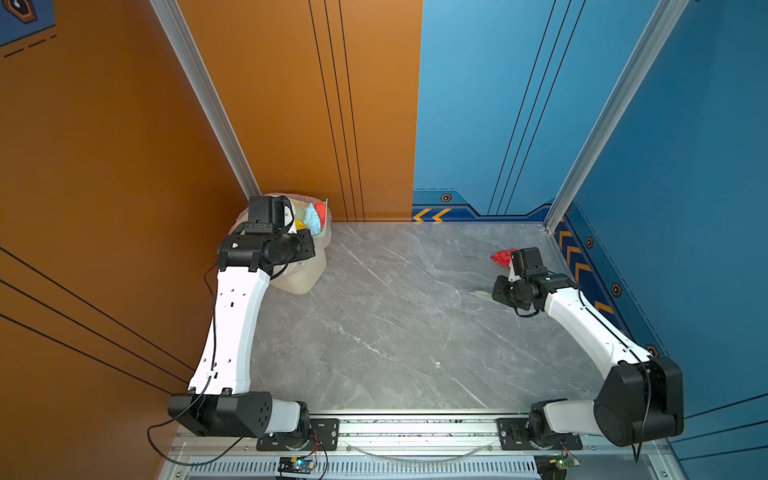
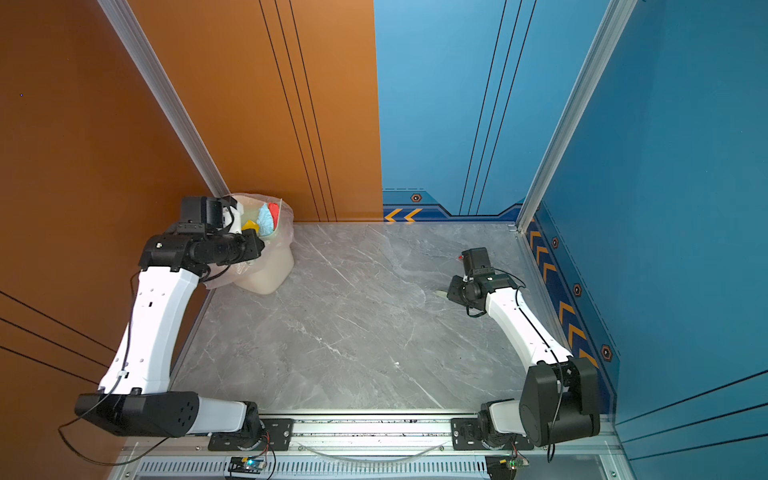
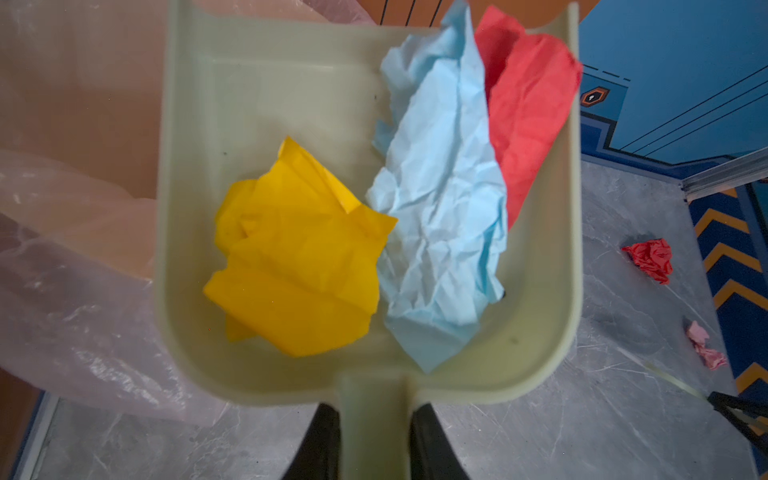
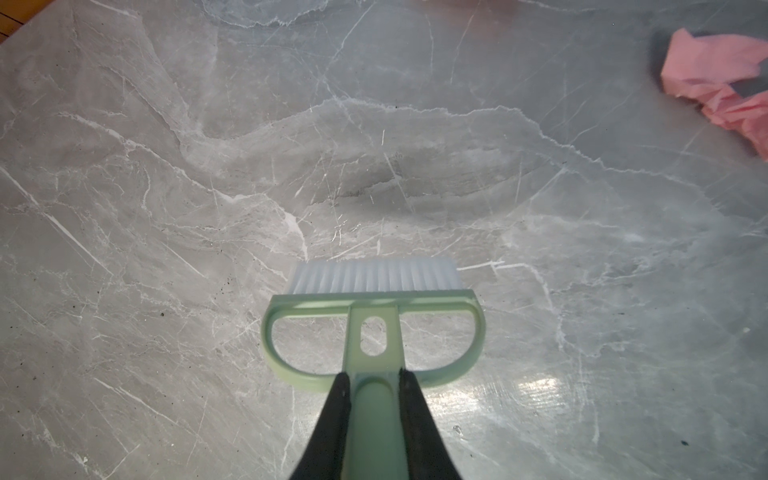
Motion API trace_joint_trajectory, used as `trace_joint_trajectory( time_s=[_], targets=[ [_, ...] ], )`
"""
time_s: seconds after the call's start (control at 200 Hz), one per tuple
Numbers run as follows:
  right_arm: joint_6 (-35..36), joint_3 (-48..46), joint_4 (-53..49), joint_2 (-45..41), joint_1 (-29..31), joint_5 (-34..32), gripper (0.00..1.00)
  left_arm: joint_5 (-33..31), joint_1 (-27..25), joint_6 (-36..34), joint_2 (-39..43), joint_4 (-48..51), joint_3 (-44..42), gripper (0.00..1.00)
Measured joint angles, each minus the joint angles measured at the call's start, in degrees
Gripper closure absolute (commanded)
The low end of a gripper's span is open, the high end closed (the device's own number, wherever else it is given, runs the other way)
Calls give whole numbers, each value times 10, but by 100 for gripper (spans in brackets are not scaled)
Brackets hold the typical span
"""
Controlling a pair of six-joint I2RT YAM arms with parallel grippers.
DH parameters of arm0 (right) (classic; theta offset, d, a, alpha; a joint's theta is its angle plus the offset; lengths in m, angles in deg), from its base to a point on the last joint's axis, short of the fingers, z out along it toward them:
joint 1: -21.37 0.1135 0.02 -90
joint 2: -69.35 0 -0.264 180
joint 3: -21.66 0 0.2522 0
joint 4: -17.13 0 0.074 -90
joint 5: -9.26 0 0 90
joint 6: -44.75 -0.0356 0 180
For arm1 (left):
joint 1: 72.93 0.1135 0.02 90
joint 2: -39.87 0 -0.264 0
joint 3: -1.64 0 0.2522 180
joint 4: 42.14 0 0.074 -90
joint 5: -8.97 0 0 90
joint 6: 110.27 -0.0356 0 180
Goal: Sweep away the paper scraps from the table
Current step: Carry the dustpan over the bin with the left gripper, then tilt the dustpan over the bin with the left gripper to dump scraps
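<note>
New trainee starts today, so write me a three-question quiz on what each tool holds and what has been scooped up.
1. True or false: the left tool grips the dustpan by its handle.
2. How many scraps lie in the dustpan? A) one B) three C) six
3. Fill in: the right tool is shut on the ____.

Key: 1 true; 2 B; 3 brush.
</note>
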Motion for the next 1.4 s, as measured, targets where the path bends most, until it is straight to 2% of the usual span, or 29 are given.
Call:
trace_joint_trajectory(
  time_s=[0.385, 0.631, 0.881, 1.111, 1.402],
  targets=[
    [0, 0, 0, 1, 2, 0, 100, 108, 70, 61, -31, -21, 6, 100],
    [0, 0, 0, 4, 2, 0, 100, 200, 126, 111, -57, -57, 6, 100],
    [0, 0, 0, 4, 2, 0, 100, 288, 146, 173, -71, -128, -15, 100],
    [0, 0, 0, 4, 2, 0, 100, 360, 166, 252, -64, -226, -76, 100],
    [0, 0, 0, 4, 2, 0, 100, 408, 188, 329, -41, -305, -117, 100]
  ],
)
